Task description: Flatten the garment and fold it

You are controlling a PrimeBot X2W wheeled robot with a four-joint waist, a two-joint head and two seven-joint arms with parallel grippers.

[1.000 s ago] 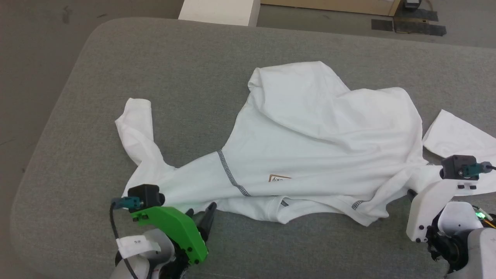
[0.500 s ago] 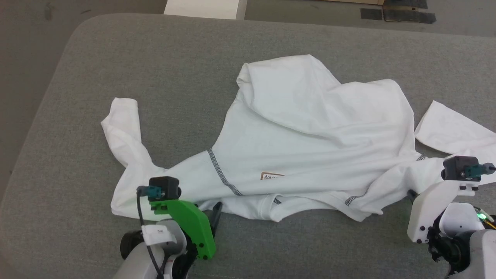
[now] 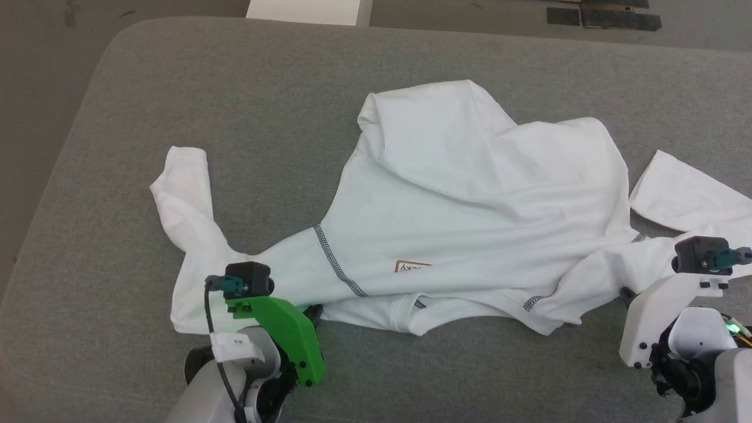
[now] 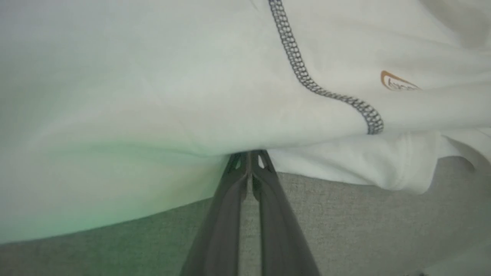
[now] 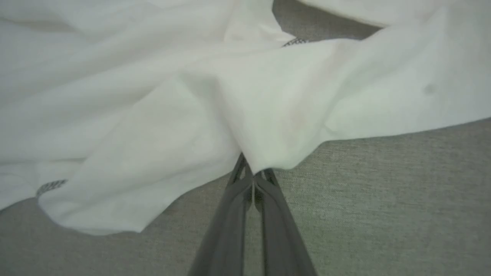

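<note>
The garment (image 3: 470,223) is a crumpled white T-shirt spread across the grey table, with a tan-bordered patch (image 3: 411,267) and a dark zigzag seam (image 3: 338,267) near its front edge. My left gripper (image 3: 314,310), under its green cover, is shut on the near hem left of the seam. In the left wrist view its fingers (image 4: 264,191) lie pressed together, tips tucked into the garment (image 4: 191,76). My right gripper (image 3: 625,292) is shut on a bunched fold at the right end. There its fingers (image 5: 268,214) meet at the cloth edge of the garment (image 5: 153,96).
The padded grey table (image 3: 235,117) has a rounded far-left corner, with floor beyond it. A rigid white box (image 3: 305,10) stands past the far edge, and dark mats (image 3: 605,17) lie on the floor at the far right. One sleeve (image 3: 182,194) trails left, another (image 3: 687,194) right.
My left gripper moved forward to the near hem and shut on it. The head camera shifted a little, so the whole picture slid. The right gripper stayed shut on its fold.
</note>
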